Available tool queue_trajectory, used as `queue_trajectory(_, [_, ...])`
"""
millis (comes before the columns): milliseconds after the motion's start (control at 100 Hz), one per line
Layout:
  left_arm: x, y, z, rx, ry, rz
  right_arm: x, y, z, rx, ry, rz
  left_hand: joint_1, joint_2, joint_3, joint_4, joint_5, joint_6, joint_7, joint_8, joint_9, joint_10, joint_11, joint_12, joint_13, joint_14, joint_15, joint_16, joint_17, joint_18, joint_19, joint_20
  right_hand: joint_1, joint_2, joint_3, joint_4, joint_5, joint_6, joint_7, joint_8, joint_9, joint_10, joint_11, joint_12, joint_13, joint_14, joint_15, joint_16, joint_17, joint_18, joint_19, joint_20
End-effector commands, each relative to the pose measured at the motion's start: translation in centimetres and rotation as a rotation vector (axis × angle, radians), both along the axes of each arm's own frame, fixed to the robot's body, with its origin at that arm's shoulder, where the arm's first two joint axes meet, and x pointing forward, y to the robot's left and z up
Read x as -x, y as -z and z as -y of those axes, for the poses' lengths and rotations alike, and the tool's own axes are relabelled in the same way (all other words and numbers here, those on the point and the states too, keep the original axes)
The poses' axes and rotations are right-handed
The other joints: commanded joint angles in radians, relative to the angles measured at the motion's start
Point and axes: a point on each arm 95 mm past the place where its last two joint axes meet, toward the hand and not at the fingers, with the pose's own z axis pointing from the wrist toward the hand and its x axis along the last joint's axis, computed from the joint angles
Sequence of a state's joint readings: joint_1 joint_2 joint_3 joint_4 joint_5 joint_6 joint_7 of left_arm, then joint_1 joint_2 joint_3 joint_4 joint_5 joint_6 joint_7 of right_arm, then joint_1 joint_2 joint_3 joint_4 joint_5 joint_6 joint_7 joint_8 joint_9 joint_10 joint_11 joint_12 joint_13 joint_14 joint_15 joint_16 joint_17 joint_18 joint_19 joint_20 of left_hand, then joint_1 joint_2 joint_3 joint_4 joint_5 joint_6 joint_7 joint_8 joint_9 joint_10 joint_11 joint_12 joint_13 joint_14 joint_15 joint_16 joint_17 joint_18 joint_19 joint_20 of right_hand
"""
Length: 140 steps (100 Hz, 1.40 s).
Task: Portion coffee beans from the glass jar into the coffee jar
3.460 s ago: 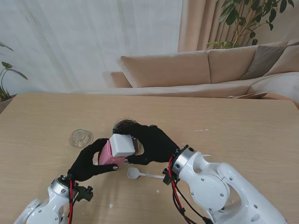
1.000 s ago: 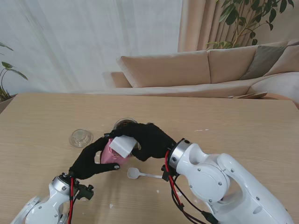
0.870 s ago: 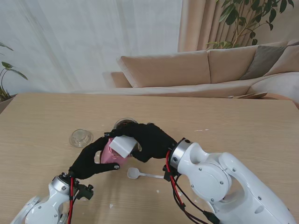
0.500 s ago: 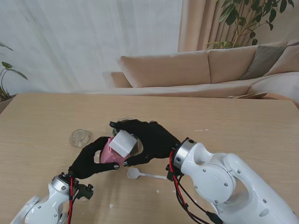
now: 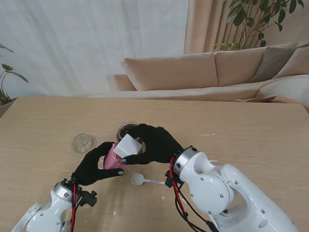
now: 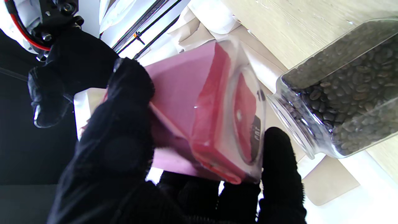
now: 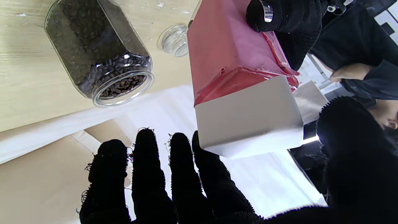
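Near the middle of the wooden table (image 5: 231, 121), the two black-gloved hands meet around the pink coffee jar (image 5: 112, 159). The left hand (image 5: 94, 164) grasps the pink body, thumb on one side and fingers on the other, and the jar is tilted. In the left wrist view the pink container (image 6: 199, 115) lies between the thumb and the fingers (image 6: 279, 161), which press on it. The right hand (image 5: 152, 144) is at the white lid (image 5: 128, 146), which is at the top of the pink jar and sits crooked. In the right wrist view the lid (image 7: 248, 115) is between the thumb on one side and one finger on the other, while the other fingers (image 7: 149, 174) are stretched out and apart; whether the right hand grasps the lid, and how firmly, I cannot tell.

The glass jar (image 5: 127, 129) with coffee beans stands just behind the hands, farther from me, with no lid on it. Its round glass lid (image 5: 83, 143) lies on the table to the left, apart from the jar. A white spoon (image 5: 145, 180) lies on the table nearer to me, just beside the right wrist.
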State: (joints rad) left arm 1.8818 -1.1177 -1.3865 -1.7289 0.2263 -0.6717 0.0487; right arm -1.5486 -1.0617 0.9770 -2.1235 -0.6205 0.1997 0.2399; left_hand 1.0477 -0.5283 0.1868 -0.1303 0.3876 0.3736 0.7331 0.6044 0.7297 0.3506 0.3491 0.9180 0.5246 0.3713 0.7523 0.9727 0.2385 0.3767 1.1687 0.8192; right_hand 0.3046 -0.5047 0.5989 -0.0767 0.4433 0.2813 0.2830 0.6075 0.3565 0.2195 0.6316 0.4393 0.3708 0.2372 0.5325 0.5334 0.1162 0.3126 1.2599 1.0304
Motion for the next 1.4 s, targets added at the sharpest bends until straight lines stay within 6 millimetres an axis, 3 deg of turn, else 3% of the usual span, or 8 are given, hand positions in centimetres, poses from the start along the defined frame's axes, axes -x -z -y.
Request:
queue_trajectory(0, [0.2,-0.2,0.5,-0.001,0.016,-0.001,0.1,0.3,-0.3,0.008,-0.024,-0.016,0.243,0.183,0.324,0.024,0.088,-0.189,0.246,0.075,0.122,-0.143,0.193,0.095,0.028,-0.019,0.009,0.030,0.003,-0.005,0.014,0.001,0.033,-0.005,-0.002,0.001,0.035,-0.009,0.035,0.046,0.024,-0.016,0.008,0.012,0.025,0.008,0.016,0.014,0.007,0.011,0.032,0.004])
queue_trajectory(100, [0.1,-0.2,0.5,-0.004,0.016,0.000,0.0,0.3,-0.5,0.003,-0.043,-0.009,0.243,0.183,0.324,0.024,0.088,-0.189,0.246,0.075,0.122,-0.145,0.193,0.095,0.027,-0.020,0.009,0.030,0.003,-0.005,0.014,0.001,0.212,0.021,-0.026,0.035,0.072,-0.060,0.081,0.111,0.071,-0.047,0.021,0.024,0.062,-0.007,0.036,0.022,0.023,0.012,0.047,0.002])
queue_trajectory(190, [0.2,-0.2,0.4,-0.003,0.016,-0.001,-0.1,0.2,-0.5,-0.010,-0.054,-0.006,0.243,0.183,0.324,0.024,0.088,-0.189,0.246,0.075,0.122,-0.144,0.194,0.095,0.028,-0.020,0.010,0.030,0.003,-0.005,0.014,0.001,0.320,-0.005,0.054,0.056,0.142,-0.127,0.065,0.080,0.108,-0.060,0.008,0.017,0.089,-0.016,0.038,0.021,0.027,0.005,0.054,0.002])
queue_trajectory(350, [0.2,-0.2,0.4,-0.007,0.016,-0.002,-0.2,-0.1,-0.1,-0.009,-0.087,-0.008,0.243,0.183,0.324,0.024,0.088,-0.189,0.246,0.075,0.121,-0.145,0.193,0.095,0.027,-0.020,0.009,0.030,0.003,-0.005,0.014,0.001,0.445,-0.027,0.231,0.061,0.190,-0.314,0.112,0.042,0.140,-0.109,-0.029,-0.003,0.090,-0.043,0.030,0.018,0.019,-0.022,0.047,0.001])
queue_trajectory(490, [0.2,-0.2,0.3,-0.008,0.015,-0.003,-0.2,-0.2,0.2,-0.015,-0.088,-0.004,0.243,0.183,0.323,0.024,0.087,-0.190,0.244,0.075,0.121,-0.145,0.193,0.095,0.028,-0.021,0.009,0.030,0.003,-0.005,0.014,0.001,0.496,-0.039,0.346,0.051,0.217,-0.401,0.198,0.039,0.165,-0.143,-0.032,0.001,0.096,-0.050,0.033,0.020,0.018,-0.024,0.045,0.002])
queue_trajectory(740, [0.1,-0.2,0.3,-0.010,0.016,-0.001,-0.2,-0.4,0.3,-0.037,-0.084,-0.009,0.243,0.184,0.323,0.025,0.087,-0.189,0.244,0.075,0.120,-0.145,0.192,0.095,0.027,-0.020,0.008,0.030,0.003,-0.005,0.014,0.001,0.532,-0.018,0.387,0.037,0.224,-0.433,0.246,0.040,0.172,-0.147,-0.036,0.004,0.093,-0.054,0.031,0.018,0.015,-0.030,0.042,0.002])
queue_trajectory(1170, [0.1,-0.2,0.1,-0.011,0.009,-0.001,0.4,-0.9,0.8,-0.060,-0.056,-0.004,0.243,0.184,0.322,0.024,0.088,-0.189,0.243,0.075,0.121,-0.145,0.192,0.095,0.027,-0.020,0.009,0.030,0.003,-0.005,0.014,0.001,0.524,-0.022,0.370,0.027,0.227,-0.395,0.253,0.021,0.177,-0.146,-0.036,0.006,0.092,-0.054,0.031,0.016,0.015,-0.030,0.040,0.002])
queue_trajectory(1390, [0.2,-0.2,-0.1,-0.011,0.007,0.002,1.4,-1.3,2.6,-0.057,0.005,0.007,0.243,0.183,0.322,0.025,0.088,-0.189,0.244,0.076,0.122,-0.144,0.192,0.095,0.027,-0.019,0.009,0.030,0.003,-0.005,0.014,0.001,0.521,-0.024,0.368,0.023,0.221,-0.388,0.255,0.011,0.183,-0.150,-0.028,0.012,0.095,-0.055,0.033,0.017,0.018,-0.031,0.043,0.004])
